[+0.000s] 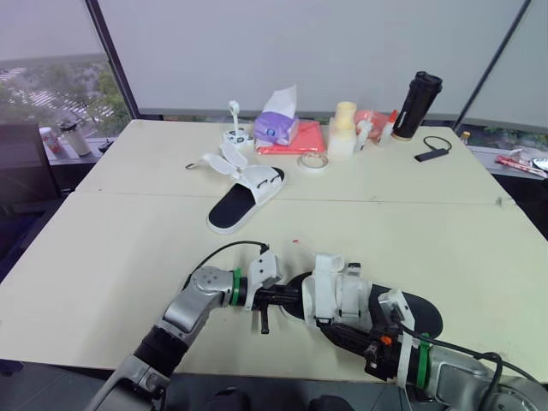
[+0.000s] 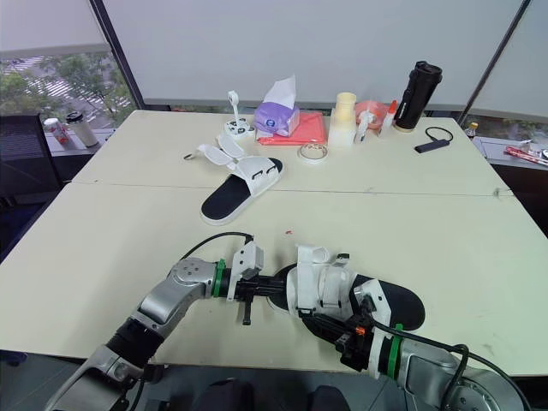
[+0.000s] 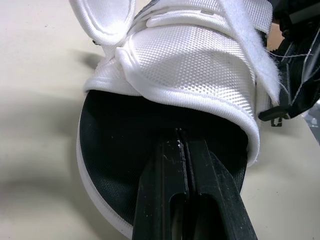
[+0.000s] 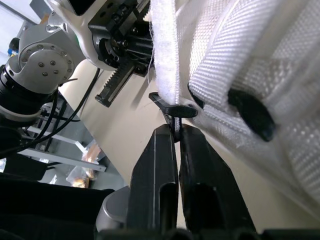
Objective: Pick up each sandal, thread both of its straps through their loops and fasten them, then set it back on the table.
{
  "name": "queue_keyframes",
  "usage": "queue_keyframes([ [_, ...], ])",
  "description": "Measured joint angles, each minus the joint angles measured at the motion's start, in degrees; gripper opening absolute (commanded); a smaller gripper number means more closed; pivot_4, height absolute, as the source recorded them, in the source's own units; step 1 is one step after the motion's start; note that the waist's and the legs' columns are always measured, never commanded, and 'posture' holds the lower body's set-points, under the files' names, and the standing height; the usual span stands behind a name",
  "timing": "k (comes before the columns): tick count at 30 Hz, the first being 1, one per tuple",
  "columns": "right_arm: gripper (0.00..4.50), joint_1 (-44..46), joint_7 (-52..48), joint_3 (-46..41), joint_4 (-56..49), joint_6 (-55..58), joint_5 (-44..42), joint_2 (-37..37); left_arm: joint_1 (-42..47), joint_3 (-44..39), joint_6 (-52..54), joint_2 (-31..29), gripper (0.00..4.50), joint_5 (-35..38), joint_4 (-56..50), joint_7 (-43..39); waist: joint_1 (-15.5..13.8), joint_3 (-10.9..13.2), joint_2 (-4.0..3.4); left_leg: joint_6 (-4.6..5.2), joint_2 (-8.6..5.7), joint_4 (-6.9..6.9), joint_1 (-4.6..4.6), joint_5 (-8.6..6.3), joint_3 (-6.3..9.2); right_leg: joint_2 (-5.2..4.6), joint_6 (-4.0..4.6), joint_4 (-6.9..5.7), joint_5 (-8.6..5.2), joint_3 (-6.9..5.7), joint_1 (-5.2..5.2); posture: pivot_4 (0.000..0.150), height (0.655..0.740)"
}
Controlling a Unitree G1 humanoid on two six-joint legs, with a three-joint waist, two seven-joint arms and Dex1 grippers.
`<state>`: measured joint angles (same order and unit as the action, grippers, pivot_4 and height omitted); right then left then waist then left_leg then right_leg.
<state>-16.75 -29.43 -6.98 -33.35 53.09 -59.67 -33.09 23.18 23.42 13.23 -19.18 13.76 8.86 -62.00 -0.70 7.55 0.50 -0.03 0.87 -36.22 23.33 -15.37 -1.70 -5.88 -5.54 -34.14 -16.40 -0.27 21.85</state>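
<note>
The right gripper (image 4: 176,132) pinches the end of the white strap (image 4: 164,50) of the sandal (image 4: 265,55), which comes through the black loop.

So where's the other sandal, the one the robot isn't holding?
In the head views the other sandal lies a bit left of centre on the table, toward the far side, just in front of the purple tissue pack and left of the tape roll.

No word, brand or number can be read anywhere. Far ahead of the left hand (image 1: 291,297), the purple tissue pack (image 1: 276,128) has a pale marking, too small to read.
</note>
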Motion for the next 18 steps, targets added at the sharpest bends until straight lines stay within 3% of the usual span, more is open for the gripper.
queue_keyframes([
  [18, 0.05, -11.2, -13.3, 9.2, -1.2, -2.7, 6.8, -9.4, -0.2, 0.1, -0.2, 0.2, 0.00, 0.0, 0.2, 0.0, -0.1, -0.1, 0.14, 0.00, 0.00, 0.01, -0.01, 0.00, 0.00, 0.00, 0.00, 0.03, -0.01, -0.03, -0.01, 0.150, 0.7400],
])
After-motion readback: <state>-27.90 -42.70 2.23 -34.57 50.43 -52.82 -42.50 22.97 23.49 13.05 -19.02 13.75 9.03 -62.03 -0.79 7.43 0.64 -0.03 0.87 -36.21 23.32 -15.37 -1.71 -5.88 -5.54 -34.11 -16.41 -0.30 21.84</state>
